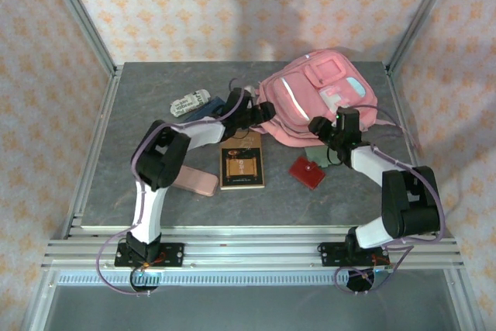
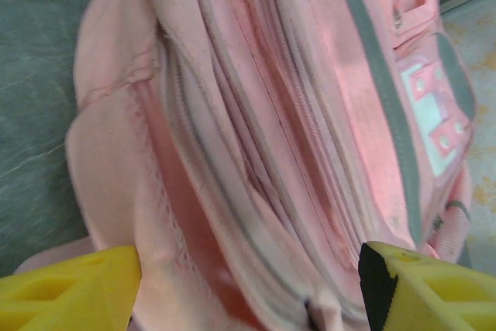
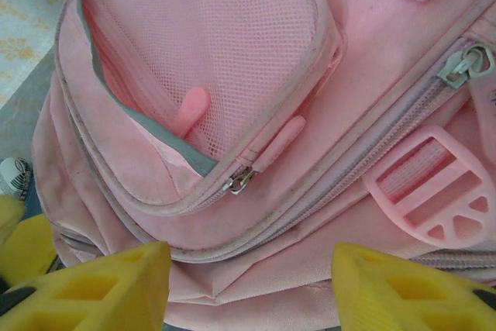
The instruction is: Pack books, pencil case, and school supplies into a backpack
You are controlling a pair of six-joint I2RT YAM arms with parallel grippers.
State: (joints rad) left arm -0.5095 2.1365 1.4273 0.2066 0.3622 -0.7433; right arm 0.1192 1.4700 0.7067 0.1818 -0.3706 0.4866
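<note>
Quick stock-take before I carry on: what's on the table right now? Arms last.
backpack: one, pink, far right
brown book: one, brown, centre
blue book: one, navy, left of backpack, partly under left arm
pouch: one, white patterned, far left
flat case: one, pink, left of brown book
pad: one, red, right of brown book
card: one, grey-green, beside pad
left claw: yellow fingers astride backpack, grip unclear
right claw: same

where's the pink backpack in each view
top external: backpack at the far right of the table.
left wrist: covers most of the picture, zipper folds down the middle.
right wrist: seen close up, mesh pocket upper centre.
shared landmark: pale patch, at left wrist's right edge, likely right wrist's top edge.
</note>
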